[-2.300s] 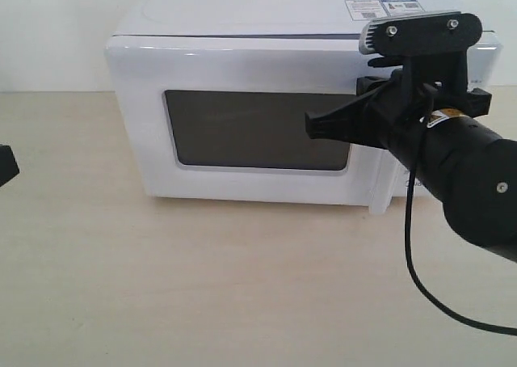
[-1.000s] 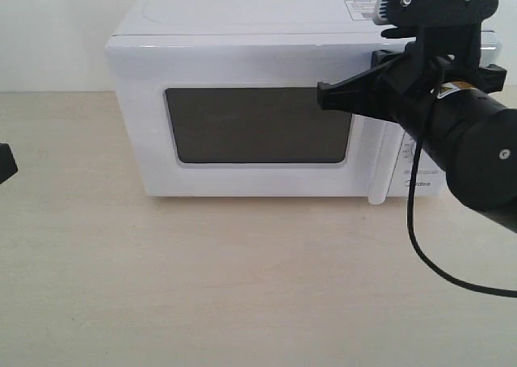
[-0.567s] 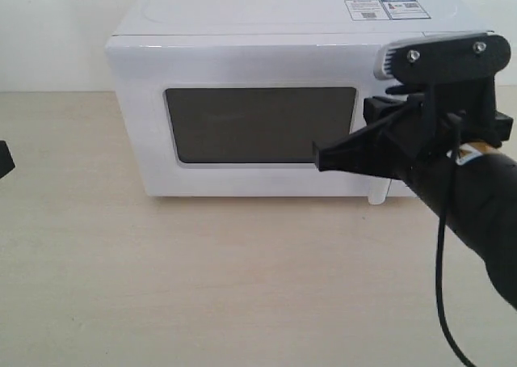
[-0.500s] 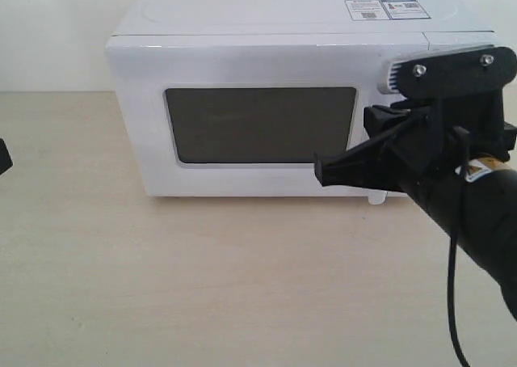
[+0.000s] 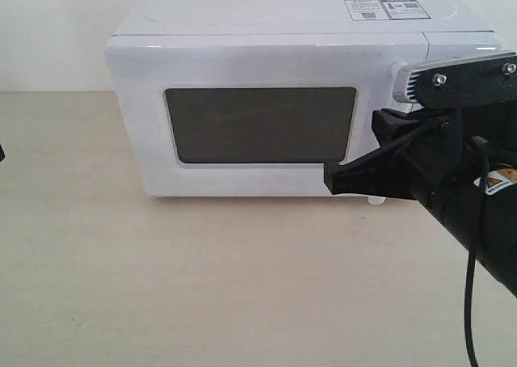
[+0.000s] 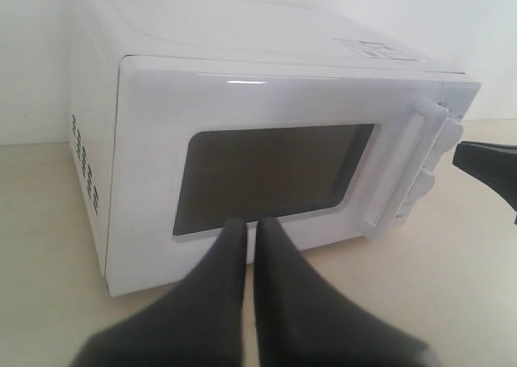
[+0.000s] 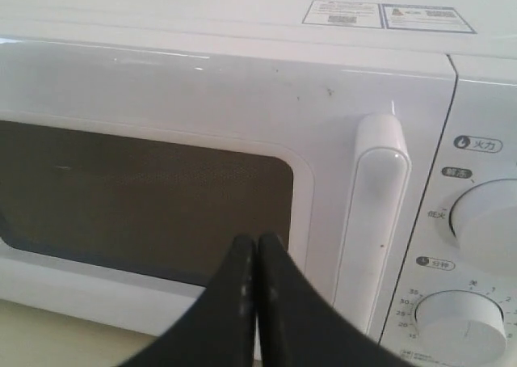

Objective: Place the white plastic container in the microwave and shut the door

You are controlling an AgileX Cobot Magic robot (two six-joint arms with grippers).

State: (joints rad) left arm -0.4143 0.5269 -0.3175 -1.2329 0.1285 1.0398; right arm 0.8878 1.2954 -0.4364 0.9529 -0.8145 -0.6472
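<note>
The right gripper [image 5: 331,179] has its fingers pressed together on nothing. Its tip points at the lower right corner of the door [image 5: 242,64], just beside the vertical bar handle [image 7: 373,213]; the right wrist view suggests it stands clear of both. The left gripper [image 6: 246,225] is likewise pressed together and empty, aimed at the dark window [image 5: 260,124] from well back.

The door lies flush with the front of the microwave [image 5: 283,11], so the closing step looks finished. The white plastic container shows in no view; if it is inside, the dark window hides it. What remains, I judge, is to draw the right arm [image 5: 485,221] back without catching the handle or the dials [image 7: 485,217].

That arm enters from the right edge of the exterior view, rising over the surface [image 5: 202,286], its gripper roughly level and pointing left across the control panel.
</note>
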